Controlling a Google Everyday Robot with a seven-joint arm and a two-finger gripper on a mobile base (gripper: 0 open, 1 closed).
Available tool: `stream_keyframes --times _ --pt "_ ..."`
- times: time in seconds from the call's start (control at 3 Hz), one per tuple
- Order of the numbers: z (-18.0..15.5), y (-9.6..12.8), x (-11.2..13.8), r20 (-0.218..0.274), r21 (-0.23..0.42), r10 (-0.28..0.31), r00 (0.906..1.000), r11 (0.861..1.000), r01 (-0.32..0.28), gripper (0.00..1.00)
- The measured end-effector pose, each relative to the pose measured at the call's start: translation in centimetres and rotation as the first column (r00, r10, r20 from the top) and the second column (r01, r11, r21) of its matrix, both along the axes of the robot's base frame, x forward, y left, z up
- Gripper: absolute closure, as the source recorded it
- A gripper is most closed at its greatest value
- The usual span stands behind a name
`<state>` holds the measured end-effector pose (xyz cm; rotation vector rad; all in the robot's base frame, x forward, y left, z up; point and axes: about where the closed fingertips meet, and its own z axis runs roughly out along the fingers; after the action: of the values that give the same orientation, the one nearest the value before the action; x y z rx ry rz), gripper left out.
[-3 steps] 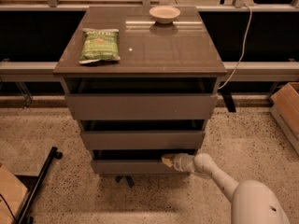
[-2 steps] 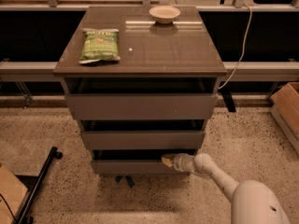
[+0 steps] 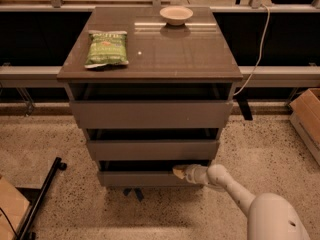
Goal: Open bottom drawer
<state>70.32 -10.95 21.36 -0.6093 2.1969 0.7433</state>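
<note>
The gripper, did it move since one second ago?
No. The gripper remains at the bottom drawer's upper edge, under the right half of the middle drawer.

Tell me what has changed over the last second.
Nothing visibly changed. The gripper is at the top edge of the bottom drawer, right of centre, as before, and the drawer looks no further out. The chip bag and bowl have not moved.
</note>
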Motion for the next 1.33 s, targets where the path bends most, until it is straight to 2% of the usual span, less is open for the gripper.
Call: stream_keyframes --times 0.33,0.67,1.0,1.33 --pt "-0.07 0.17 0.09 -0.003 -0.004 0.002 1.0 1.0 -0.002 0.57" --pt "-0.05 0.17 0.09 -0.003 -0.004 0.002 1.0 1.0 -0.002 0.26" --pt "0.04 0.17 0.09 -0.003 -0.004 0.002 1.0 1.0 -0.002 0.03" --pt "0.33 0.17 0.09 -0.003 -0.004 0.002 1.0 1.0 -0.002 0.0"
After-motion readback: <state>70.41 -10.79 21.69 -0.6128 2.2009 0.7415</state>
